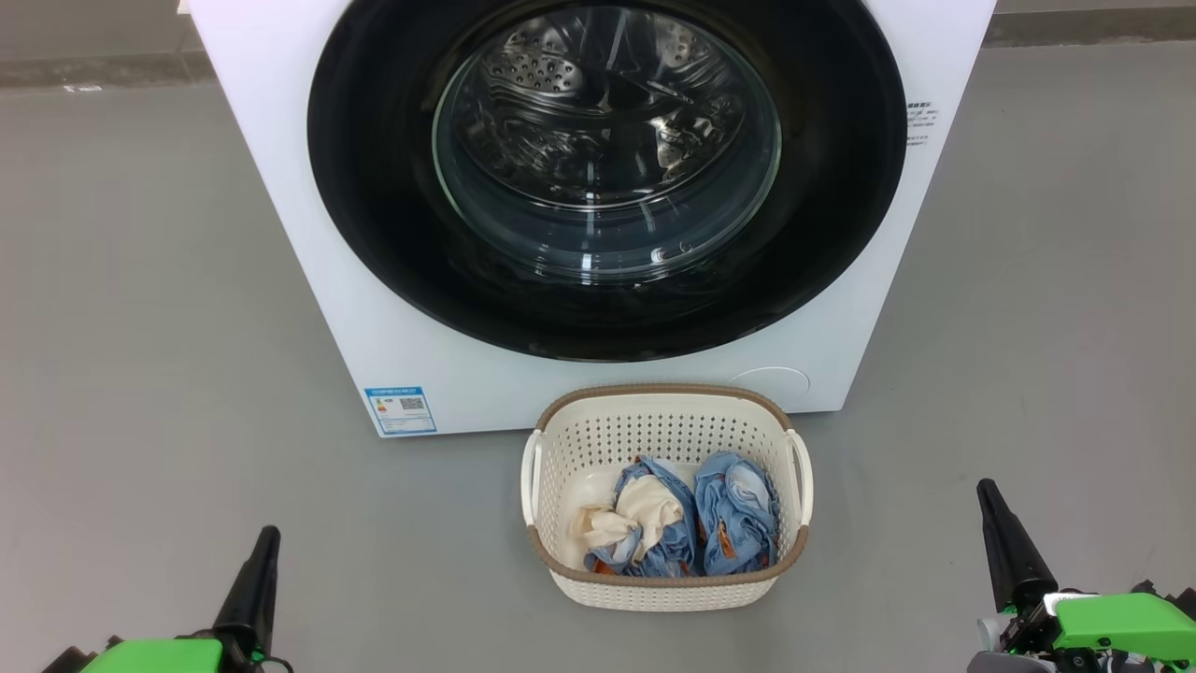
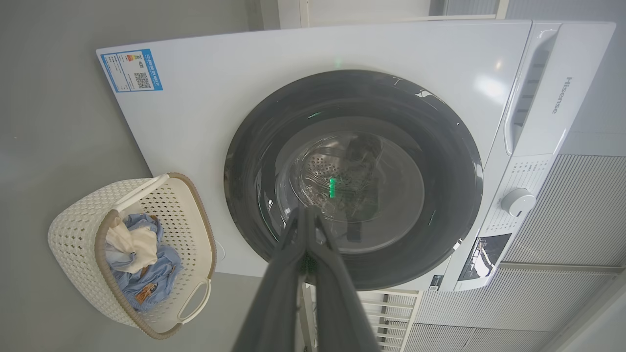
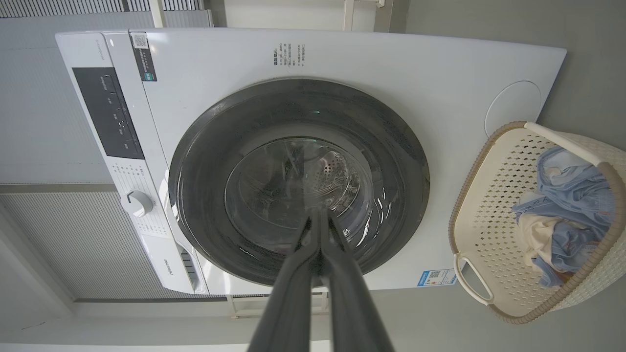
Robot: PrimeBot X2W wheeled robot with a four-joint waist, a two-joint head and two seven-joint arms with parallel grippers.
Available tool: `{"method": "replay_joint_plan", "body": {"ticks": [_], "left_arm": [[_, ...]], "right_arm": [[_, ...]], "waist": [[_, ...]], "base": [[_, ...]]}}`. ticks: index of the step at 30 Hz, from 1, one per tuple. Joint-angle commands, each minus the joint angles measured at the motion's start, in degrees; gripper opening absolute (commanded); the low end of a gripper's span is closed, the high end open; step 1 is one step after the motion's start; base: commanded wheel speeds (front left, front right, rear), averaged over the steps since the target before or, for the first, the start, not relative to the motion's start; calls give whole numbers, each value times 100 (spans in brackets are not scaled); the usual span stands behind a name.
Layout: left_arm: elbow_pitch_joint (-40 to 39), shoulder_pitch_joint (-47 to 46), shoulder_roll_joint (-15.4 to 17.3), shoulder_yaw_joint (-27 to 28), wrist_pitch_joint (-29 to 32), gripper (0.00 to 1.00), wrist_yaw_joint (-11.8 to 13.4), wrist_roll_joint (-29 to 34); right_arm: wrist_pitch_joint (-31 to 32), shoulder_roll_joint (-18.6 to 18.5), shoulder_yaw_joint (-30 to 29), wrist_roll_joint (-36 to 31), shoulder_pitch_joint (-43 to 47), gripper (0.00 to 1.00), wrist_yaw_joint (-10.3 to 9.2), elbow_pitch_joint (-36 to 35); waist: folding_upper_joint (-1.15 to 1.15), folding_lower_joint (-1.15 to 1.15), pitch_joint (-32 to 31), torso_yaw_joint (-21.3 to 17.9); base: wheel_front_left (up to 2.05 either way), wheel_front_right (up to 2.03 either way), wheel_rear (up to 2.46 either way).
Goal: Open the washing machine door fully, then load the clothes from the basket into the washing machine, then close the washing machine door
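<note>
Head view: the washing machine (image 1: 374,308) stands square ahead of me on the grey floor (image 1: 140,327). Its round black door (image 1: 374,187) is shut flush against the front, and the steel drum shows through the glass bowl. A small blue label (image 1: 402,409) sits on the lower corner of the machine, on my left.

The basket (image 1: 654,589) is on the floor just in front of the machine, below the door's bottom edge. I cannot tell whether it touches the base. The clothes (image 1: 719,523) lie inside it: two light blue bundles with orange-red print side by side, and a cream-white piece (image 1: 635,519) crumpled against the left bundle.

Left gripper (image 1: 266,542) is at the lower left, its fingers pressed together with nothing between them. It is well apart from the basket. Right gripper (image 1: 990,500) is at the lower right in the same state — fully closed, empty and well apart from the basket.

Left wrist view: the left gripper's tips meet on a line toward the door glass, short of the machine. The control dial (image 2: 517,201) is off to one side and the basket to the other.

Right wrist view — the right gripper's fingers come together at a point over the glass, with nothing held. The basket and its clothes sit beside the machine's front.
</note>
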Motion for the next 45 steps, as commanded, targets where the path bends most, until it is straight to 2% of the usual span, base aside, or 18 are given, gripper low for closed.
{"method": "replay_joint_plan", "body": {"ticks": [1, 35, 36, 42, 45], "left_arm": [[-144, -236, 74, 194, 38, 0, -18, 84], [-143, -238, 56, 219, 59, 0, -18, 105], [5, -1, -26, 19, 44, 100, 0, 42], [148, 142, -99, -13, 1, 100, 1, 76], [107, 145, -81, -44, -51, 100, 0, 131]], "right_arm": [[32, -17, 122, -49, -235, 0, 10, -163], [42, -8, 109, -59, -236, 0, 10, -162], [1, 15, -20, -1, 0, 100, 0, 5], [-41, 58, 8, -27, 126, 100, 0, 196], [-95, 51, 41, -91, 128, 100, 0, 182]], "waist": [[0, 0, 0, 0], [0, 0, 0, 0], [0, 0, 0, 0], [0, 1, 7, 2], [0, 11, -4, 9]], "base": [[0, 0, 0], [0, 0, 0], [0, 0, 0], [0, 0, 0], [0, 0, 0]]}}
